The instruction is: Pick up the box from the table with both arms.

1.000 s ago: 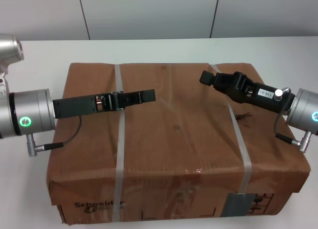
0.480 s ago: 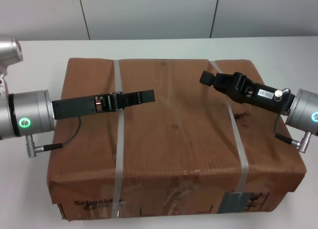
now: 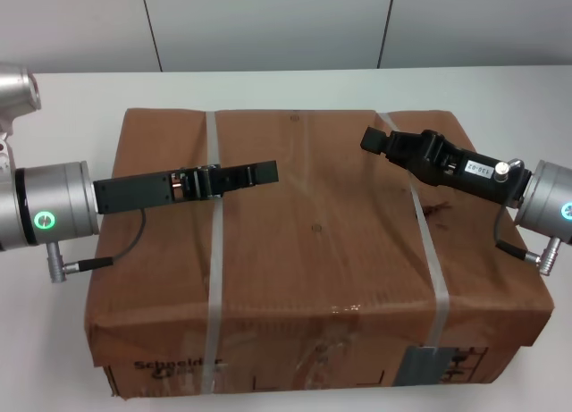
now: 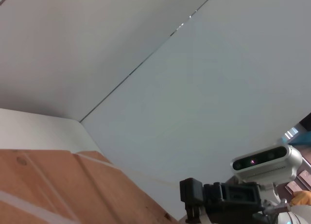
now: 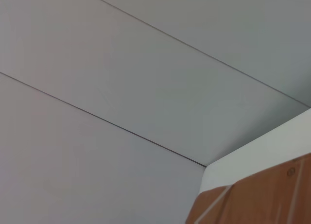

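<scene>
The box (image 3: 313,242) is a large brown cardboard box with two whitish straps (image 3: 214,269), black "Schneider" print and a grey label (image 3: 429,365) on its near side. It stands on the white table (image 3: 71,99). My left gripper (image 3: 266,172) reaches from the left over the box's top, above the left strap. My right gripper (image 3: 372,140) reaches from the right over the top near the right strap. Both silver wrists sit beside the box's side edges. A corner of the box shows in the left wrist view (image 4: 48,185) and the right wrist view (image 5: 262,195).
A grey panelled wall (image 3: 286,23) rises behind the table's far edge. White tabletop shows to the left, right and behind the box. The left wrist view shows the other arm's gripper (image 4: 192,195) and a camera housing (image 4: 265,161) farther off.
The box's far top edge has shifted slightly up in the head view. Both arms stay almost where they were.
</scene>
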`<action>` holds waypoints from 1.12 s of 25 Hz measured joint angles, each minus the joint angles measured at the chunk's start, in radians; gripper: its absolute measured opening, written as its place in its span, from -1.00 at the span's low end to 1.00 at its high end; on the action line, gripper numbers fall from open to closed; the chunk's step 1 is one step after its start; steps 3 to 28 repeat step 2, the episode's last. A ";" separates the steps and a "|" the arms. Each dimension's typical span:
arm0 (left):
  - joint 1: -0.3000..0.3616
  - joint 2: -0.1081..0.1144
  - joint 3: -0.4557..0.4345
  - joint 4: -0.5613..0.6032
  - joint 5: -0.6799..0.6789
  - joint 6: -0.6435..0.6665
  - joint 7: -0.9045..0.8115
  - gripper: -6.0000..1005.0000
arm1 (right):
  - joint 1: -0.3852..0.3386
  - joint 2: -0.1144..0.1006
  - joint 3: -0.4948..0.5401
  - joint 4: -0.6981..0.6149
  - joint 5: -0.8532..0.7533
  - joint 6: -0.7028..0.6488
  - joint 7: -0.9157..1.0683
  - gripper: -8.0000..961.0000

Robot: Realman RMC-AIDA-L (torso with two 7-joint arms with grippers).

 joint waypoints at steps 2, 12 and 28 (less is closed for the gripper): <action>0.000 0.000 0.000 0.000 0.000 -0.001 0.000 -0.80 | 0.000 0.000 0.001 0.000 0.000 0.000 -0.001 -0.99; 0.000 0.000 0.000 0.000 0.000 -0.001 0.000 -0.80 | 0.000 0.000 0.001 0.000 0.000 0.000 -0.001 -0.99; 0.000 0.000 0.000 0.000 0.000 -0.001 0.000 -0.80 | 0.000 0.000 0.001 0.000 0.000 0.000 -0.001 -0.99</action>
